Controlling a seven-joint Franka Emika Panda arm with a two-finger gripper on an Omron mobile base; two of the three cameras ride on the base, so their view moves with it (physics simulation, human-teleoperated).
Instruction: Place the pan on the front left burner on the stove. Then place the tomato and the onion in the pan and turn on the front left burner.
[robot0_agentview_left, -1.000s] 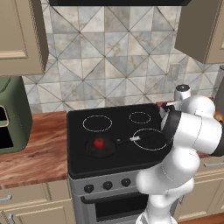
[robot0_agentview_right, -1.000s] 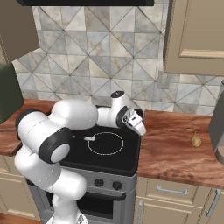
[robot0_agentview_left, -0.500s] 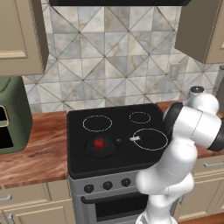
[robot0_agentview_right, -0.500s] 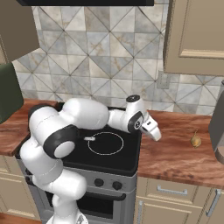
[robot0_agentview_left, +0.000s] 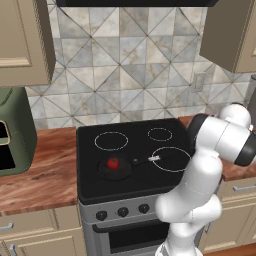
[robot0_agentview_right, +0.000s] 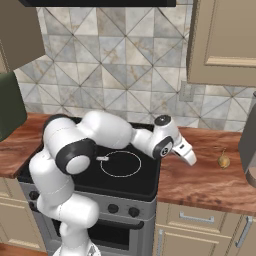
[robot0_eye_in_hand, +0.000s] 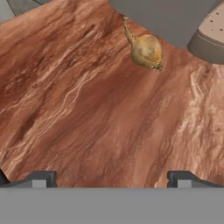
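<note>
Pan (robot0_agentview_left: 114, 167): a small black pan is seen on the front left ring of the stove. Its thin handle (robot0_agentview_left: 145, 160) is pointed to the right, and its shiny tip is laid by the edge of the front right ring.
Tomato (robot0_agentview_left: 113, 163): a small red ball is seen inside the pan, near the middle.
Onion (robot0_agentview_right: 223, 160): a small yellow-brown bulb is seen on the brown wood counter (robot0_agentview_right: 210, 175), to the right of the stove and well apart from it. It is also seen in the hand view (robot0_eye_in_hand: 146, 50), near the top, with a thin stalk that sticks out of it. A grey thing (robot0_eye_in_hand: 175, 17) is seen right behind it there.
Stove (robot0_agentview_left: 135, 180): a black glass top with white rings is seen, with a grey front and a row of black knobs (robot0_agentview_left: 123, 212) under it.
Gripper (robot0_agentview_right: 188, 156): it is held out over the counter, between the stove and the onion, near the onion but not touching it. In the hand view, the two dark finger tips (robot0_eye_in_hand: 40, 178) are spread wide apart, and nothing is held between them.
Arm (robot0_agentview_right: 112, 132): the white arm is stretched across the stove toward the right.
Green box (robot0_agentview_left: 14, 131): a big green thing is seen on the counter to the left of the stove.
</note>
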